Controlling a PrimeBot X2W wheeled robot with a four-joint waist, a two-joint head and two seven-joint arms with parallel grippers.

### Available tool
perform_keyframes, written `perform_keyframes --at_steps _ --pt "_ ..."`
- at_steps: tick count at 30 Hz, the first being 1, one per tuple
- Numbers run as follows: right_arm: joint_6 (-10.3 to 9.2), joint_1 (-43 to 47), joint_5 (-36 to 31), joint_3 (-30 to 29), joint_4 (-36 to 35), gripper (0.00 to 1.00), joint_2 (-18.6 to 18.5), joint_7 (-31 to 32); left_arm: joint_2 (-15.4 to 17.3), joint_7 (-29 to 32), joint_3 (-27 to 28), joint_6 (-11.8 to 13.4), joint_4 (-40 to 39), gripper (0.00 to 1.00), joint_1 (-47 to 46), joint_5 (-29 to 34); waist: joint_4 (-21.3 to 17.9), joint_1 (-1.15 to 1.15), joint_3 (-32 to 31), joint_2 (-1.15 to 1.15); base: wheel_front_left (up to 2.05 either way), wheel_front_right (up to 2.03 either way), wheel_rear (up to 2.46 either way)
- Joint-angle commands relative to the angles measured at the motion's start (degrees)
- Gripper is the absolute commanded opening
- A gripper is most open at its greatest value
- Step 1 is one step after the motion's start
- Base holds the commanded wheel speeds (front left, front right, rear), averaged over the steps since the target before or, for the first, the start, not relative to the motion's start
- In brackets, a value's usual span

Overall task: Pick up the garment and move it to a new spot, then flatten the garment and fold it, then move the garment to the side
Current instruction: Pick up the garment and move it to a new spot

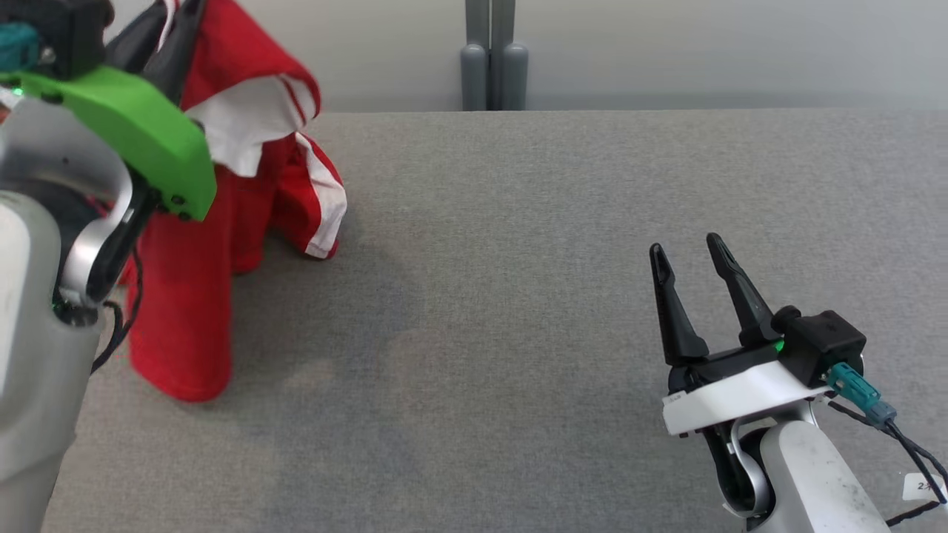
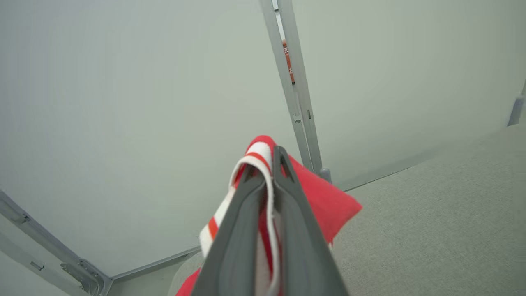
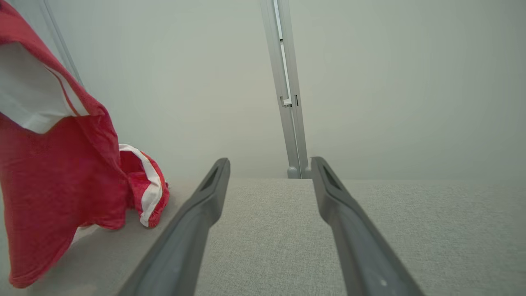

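The garment (image 1: 200, 266) is red with white and red striped trim. It hangs from my left gripper (image 1: 176, 29) at the upper left of the head view, its lower folds touching the grey table (image 1: 518, 296). In the left wrist view my left gripper (image 2: 265, 164) is shut on the garment's (image 2: 324, 197) striped edge. The garment (image 3: 53, 172) also drapes at the left of the right wrist view. My right gripper (image 1: 687, 252) stands open over the table's right side with nothing between its fingers, and in its own wrist view the right gripper (image 3: 269, 164) shows spread jaws.
A pale wall runs behind the table's far edge, with a grey post (image 1: 494, 66) at its middle. The wide grey table surface stretches between the garment and my right arm.
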Motion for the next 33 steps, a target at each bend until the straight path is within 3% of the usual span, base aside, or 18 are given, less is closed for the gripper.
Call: perform_keyframes --at_steps 1,6,11,17,23,27,33 --pt "0.03 0.7 0.3 -0.3 0.0 1.00 -0.1 -0.2 -0.8 0.9 -1.0 -0.6 -1.1 0.00 -2.9 1.1 -2.8 0.00 -1.3 0.00 0.00 0.00 0.00" --pt "0.03 0.4 1.0 -0.3 -0.2 1.00 0.0 -0.2 -4.4 2.7 -4.5 -1.7 -2.4 0.00 -9.9 1.2 -7.4 0.00 -1.9 0.00 0.00 0.00 0.00" --pt "0.03 0.3 1.4 -0.2 -0.4 1.00 0.0 -0.2 -9.9 -0.8 -6.2 -2.6 -1.8 0.00 -15.2 -0.3 -13.0 0.00 -1.9 0.00 0.00 0.00 0.00" --pt "0.03 0.6 1.1 -2.8 -1.1 1.00 0.0 -0.2 -13.4 -5.7 -7.1 -2.8 1.4 0.00 -11.7 -3.0 -18.2 0.00 -0.7 0.00 0.00 0.00 0.00" --pt "0.03 0.9 0.4 -4.9 -1.7 1.00 0.0 -0.2 -10.8 -9.6 -7.1 -2.9 8.2 0.00 0.7 -5.4 -20.3 0.00 1.3 0.00 0.00 0.00 0.00" --pt "0.03 0.2 -0.2 -4.4 -1.8 1.00 0.0 -0.2 -6.8 -16.3 -6.9 -2.5 13.8 0.00 10.1 -2.9 -21.1 0.00 2.2 0.00 0.00 0.00 0.00" --pt "0.03 0.2 -1.2 -4.7 -1.6 1.00 -0.9 -0.2 -6.1 -26.4 -5.5 -1.1 22.0 0.00 21.2 -3.5 -20.1 0.00 1.9 0.00 0.00 0.00 0.00"
